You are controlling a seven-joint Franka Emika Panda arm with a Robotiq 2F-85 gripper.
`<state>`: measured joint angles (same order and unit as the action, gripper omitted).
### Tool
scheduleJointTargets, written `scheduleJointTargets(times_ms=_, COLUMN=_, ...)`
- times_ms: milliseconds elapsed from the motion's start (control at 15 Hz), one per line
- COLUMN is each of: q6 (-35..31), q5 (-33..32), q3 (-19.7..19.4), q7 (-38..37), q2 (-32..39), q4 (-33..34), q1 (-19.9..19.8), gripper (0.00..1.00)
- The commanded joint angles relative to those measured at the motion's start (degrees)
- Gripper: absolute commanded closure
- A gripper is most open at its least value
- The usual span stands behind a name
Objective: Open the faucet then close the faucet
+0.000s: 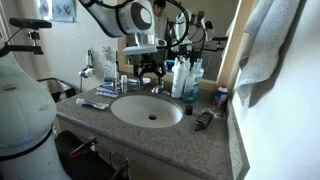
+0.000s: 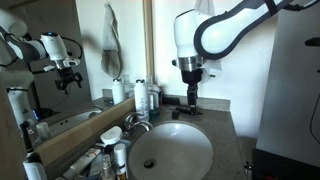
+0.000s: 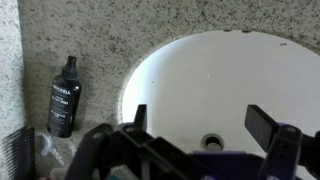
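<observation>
Wrist view: gripper jaws spread wide, empty, above basin. Faucet looks rigid, slick chrome; you take it at the top, pushing, not pinching.

Uneven indoor light fills all views. The white basin glares almost blown out in the wrist view, where the pincer shows dark and blurred. Both exterior views are grainy.

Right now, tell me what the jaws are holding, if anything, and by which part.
Nothing is held. The gripper is open above the basin, jaws apart with only basin between them.
</observation>
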<state>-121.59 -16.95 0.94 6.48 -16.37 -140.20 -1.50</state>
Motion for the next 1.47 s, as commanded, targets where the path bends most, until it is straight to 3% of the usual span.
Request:
scheduleJointTargets(times_ms=0, q6=0.1, q5=-0.1, q3=-0.3, q7=-0.1, q2=0.0, q4=0.1, q1=0.3, gripper=0.00)
scheduleJointTargets(times_ms=333, q6=-2.7, q5=-0.4, q3=-0.3, q7=1.1, q2=4.2, q4=3.1, q1=0.8, gripper=0.00)
scheduleJointTargets(times_ms=800, q6=-13.7, q5=0.7, q3=-0.3, q7=4.2, q2=16.5, q4=12.3, q1=1.7, gripper=0.00)
scheduleJointTargets(times_ms=1400, q6=-19.2, q5=9.3, q3=1.6, q7=13.6, q2=29.7, q4=24.7, q1=1.5, gripper=0.00)
